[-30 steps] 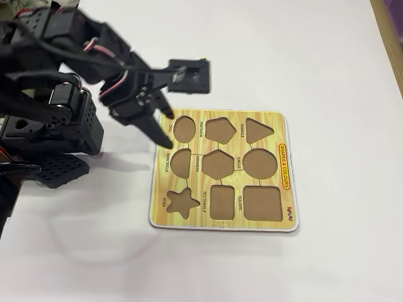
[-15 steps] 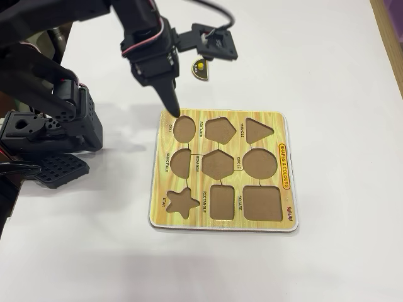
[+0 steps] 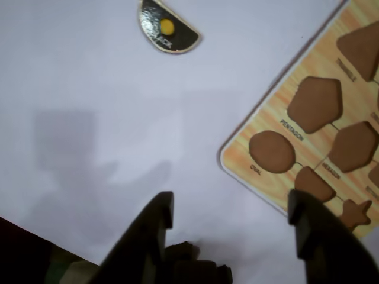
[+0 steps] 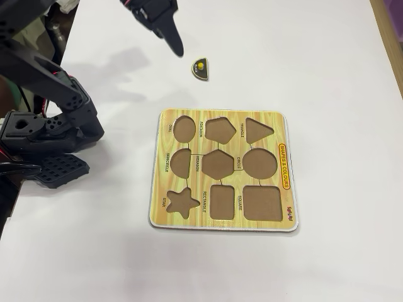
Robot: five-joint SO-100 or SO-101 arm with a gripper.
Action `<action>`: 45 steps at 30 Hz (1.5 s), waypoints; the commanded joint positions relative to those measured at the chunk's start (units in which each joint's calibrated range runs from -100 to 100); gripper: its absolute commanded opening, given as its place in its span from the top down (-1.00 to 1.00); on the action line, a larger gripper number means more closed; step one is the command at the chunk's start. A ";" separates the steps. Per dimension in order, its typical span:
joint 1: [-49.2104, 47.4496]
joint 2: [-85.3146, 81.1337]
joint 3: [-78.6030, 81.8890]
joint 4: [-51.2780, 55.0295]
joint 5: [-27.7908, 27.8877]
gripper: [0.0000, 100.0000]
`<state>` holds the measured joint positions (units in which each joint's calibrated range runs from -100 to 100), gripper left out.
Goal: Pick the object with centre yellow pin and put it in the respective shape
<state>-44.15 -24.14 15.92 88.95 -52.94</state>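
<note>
**Approach to the semicircle piece**

Wrist view, near to far: gripper [image 3: 228, 216], jaws open and empty, above bare table [image 3: 89, 118]; shapes board [image 3: 269, 139] at three o'clock; semicircle piece [image 3: 167, 34] at twelve o'clock. Advance, centre the yellow knob [image 3: 167, 26] between the jaws, then descend.

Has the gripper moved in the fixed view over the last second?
Yes. The gripper has risen up-frame, away from the shapes board, whose oval corner it was at; now it is left of the semicircle piece.
</note>
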 commanded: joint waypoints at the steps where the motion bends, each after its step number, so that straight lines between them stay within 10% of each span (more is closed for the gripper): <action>1: -4.77 4.06 -8.00 0.42 -0.20 0.55; 45: -10.34 51.00 -30.31 -12.97 -6.48 0.56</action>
<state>-54.91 27.32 -11.42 76.52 -59.23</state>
